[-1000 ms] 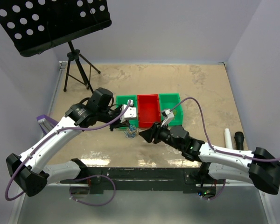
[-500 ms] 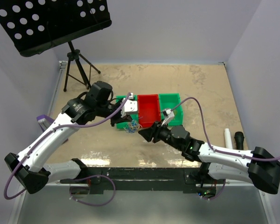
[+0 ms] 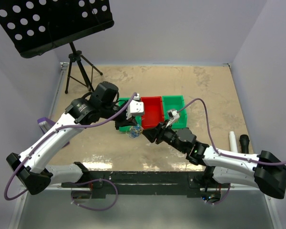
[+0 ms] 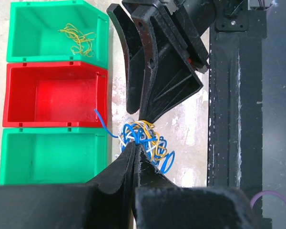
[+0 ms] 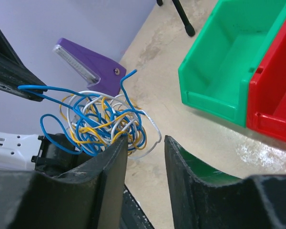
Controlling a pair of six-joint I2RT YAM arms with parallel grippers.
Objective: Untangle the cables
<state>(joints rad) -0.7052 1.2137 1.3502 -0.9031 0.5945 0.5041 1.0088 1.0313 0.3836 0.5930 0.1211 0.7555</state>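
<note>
From above, my left tool [image 3: 131,128] and right tool [image 3: 146,134] meet at the curly cables [image 3: 135,132], middle of the frame, over the sandy bench [image 3: 205,90].

Left wrist view: my left tool is pressed together, pinching the thin blue, yellow and white ball at the middle.

Right wrist view: my right tool is spread, with the ball at its lower-left finger [image 5: 109,176].

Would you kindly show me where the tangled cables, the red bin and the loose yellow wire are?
tangled cables [image 4: 144,138], left wrist view, middle of the bundle
red bin [image 4: 52,98], left wrist view, its bare floor
loose yellow wire [image 4: 78,40], left wrist view, middle of its coils
</note>
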